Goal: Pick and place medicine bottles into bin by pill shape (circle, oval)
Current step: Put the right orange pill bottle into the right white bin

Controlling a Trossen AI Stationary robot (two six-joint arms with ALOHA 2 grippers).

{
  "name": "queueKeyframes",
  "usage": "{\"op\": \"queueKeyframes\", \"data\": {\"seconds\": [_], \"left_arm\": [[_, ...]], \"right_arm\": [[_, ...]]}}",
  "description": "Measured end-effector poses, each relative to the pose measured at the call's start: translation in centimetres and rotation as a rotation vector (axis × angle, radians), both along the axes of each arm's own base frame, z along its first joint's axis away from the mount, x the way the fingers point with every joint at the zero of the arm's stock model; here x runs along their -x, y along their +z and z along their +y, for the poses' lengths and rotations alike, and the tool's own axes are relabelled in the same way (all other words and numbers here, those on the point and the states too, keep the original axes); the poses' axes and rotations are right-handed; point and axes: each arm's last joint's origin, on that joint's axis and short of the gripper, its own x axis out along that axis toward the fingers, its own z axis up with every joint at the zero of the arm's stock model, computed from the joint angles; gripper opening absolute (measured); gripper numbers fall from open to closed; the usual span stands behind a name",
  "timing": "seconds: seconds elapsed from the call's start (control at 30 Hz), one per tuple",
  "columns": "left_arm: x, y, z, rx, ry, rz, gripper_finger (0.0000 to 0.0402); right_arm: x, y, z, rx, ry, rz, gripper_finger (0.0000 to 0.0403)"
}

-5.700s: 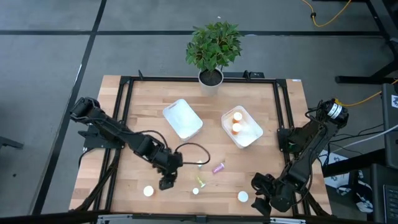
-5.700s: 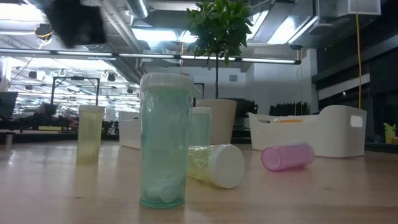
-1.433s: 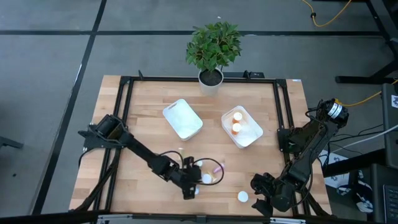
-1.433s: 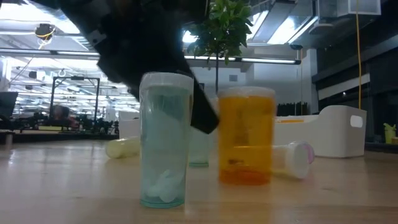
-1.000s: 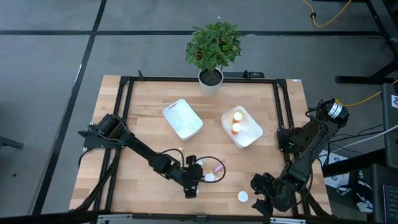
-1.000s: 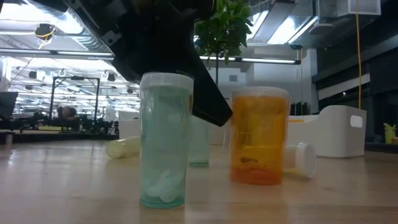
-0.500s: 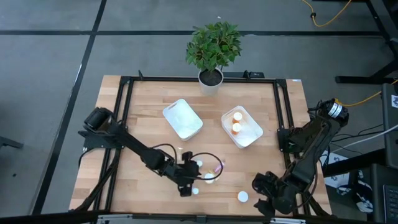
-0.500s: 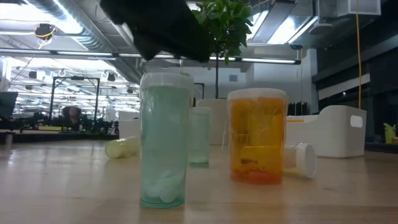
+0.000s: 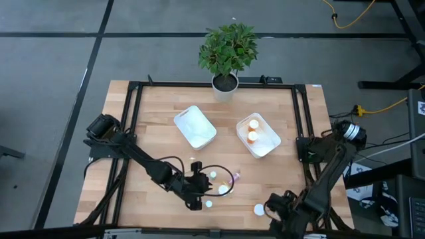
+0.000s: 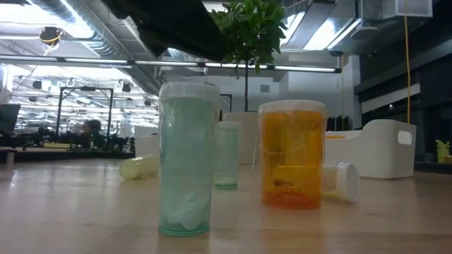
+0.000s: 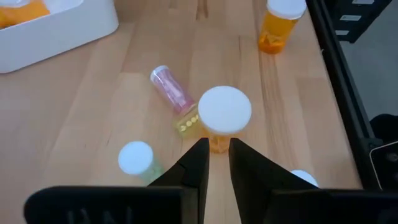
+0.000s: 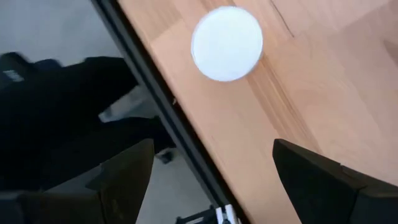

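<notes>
the wooden table (image 9: 153, 126) carries two white bins (image 9: 194, 126), the right one (image 9: 258, 135) holding two orange bottles (image 9: 253, 131). the left gripper (image 9: 196, 194), fingers pinched together and holding nothing, hangs above the loose bottles near the front edge: an orange bottle (image 11: 224, 118), a pink one (image 11: 170, 89) lying down, a teal one (image 10: 186, 159). the right gripper (image 12: 214, 180) is spread wide, empty, by a white cap (image 12: 227, 43) at the front edge.

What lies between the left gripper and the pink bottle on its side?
In the left wrist view, an upright orange bottle stands between the left gripper and the pink bottle, with a yellow-green bottle beside it.
</notes>
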Motion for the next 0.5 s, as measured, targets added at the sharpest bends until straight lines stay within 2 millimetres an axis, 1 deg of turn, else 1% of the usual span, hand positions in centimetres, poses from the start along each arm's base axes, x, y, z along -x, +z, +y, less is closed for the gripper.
{"op": "queueKeyframes", "data": {"seconds": [0.1,0.17,0.33,0.4,0.5], "left_arm": [[0.0,0.0,0.0,-0.001,0.001,0.002,0.0055],[0.0,0.0,0.1,-0.001,0.003,0.002,0.0055],[-0.1,0.0,0.1,-0.002,0.004,0.002,0.0055],[-0.1,0.0,0.1,-0.003,0.004,0.002,0.0055],[-0.1,0.0,0.1,-0.003,0.003,0.002,0.0055]], "right_arm": [[-0.8,-0.1,0.5,0.112,-0.018,0.056,0.033],[-1.5,-0.8,1.0,0.156,-0.025,0.084,0.033],[-2.7,-2.5,2.0,0.137,-0.027,0.13,0.033],[-3.0,-3.1,2.1,0.131,-0.029,0.157,0.033],[-3.4,-3.4,1.9,0.13,-0.044,0.173,0.033]]}}
